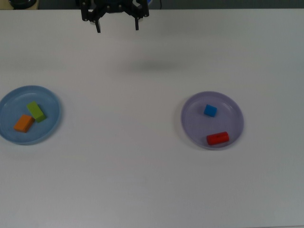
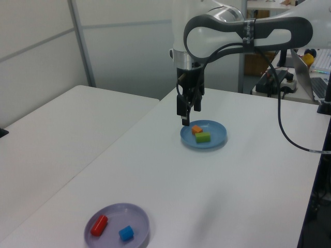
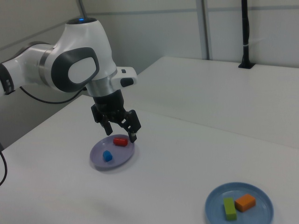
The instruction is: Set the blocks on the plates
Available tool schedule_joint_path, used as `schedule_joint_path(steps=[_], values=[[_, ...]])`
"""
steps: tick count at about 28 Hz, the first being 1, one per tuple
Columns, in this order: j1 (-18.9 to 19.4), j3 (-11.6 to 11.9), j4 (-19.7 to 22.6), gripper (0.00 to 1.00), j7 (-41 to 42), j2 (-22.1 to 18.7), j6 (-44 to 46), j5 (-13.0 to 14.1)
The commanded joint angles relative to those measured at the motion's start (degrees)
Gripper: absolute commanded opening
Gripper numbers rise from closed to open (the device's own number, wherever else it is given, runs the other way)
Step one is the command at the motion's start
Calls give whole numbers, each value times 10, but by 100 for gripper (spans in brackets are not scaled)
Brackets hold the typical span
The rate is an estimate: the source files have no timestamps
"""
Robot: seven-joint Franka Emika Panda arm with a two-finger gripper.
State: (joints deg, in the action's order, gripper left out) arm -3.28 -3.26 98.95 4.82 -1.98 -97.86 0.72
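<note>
The white surface (image 1: 142, 180) lies bare in a broad band between the two plates, which sit well apart, and more bare room runs from them toward the top view's bottom edge. The light blue plate (image 1: 51, 124) rests close to the top view's left edge; on it lie the orange block (image 1: 23, 123), flat and rectangular, and the green block (image 1: 36, 111), a short bar, touching or nearly touching at one corner. The lavender plate (image 1: 233, 110) sits toward the top view's right with open surface on every side; the blue cube (image 1: 210, 110) lies on the half of it nearer the gripper, and the red block (image 1: 217, 138), a rounded bar, lies apart from the cube near the opposite rim. The gripper (image 1: 117, 24) hangs above the surface at the far edge from the plates, its jaws apart and holding nothing. In the left view it shows just beside the light blue plate.
</note>
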Motion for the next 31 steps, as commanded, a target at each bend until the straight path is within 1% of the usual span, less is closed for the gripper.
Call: schedule_joint_path(steps=[1, 31], values=[[-5, -6, -2, 100, -3, 0, 11, -9], [-9, -2, -9, 100, -3, 0, 11, -9]])
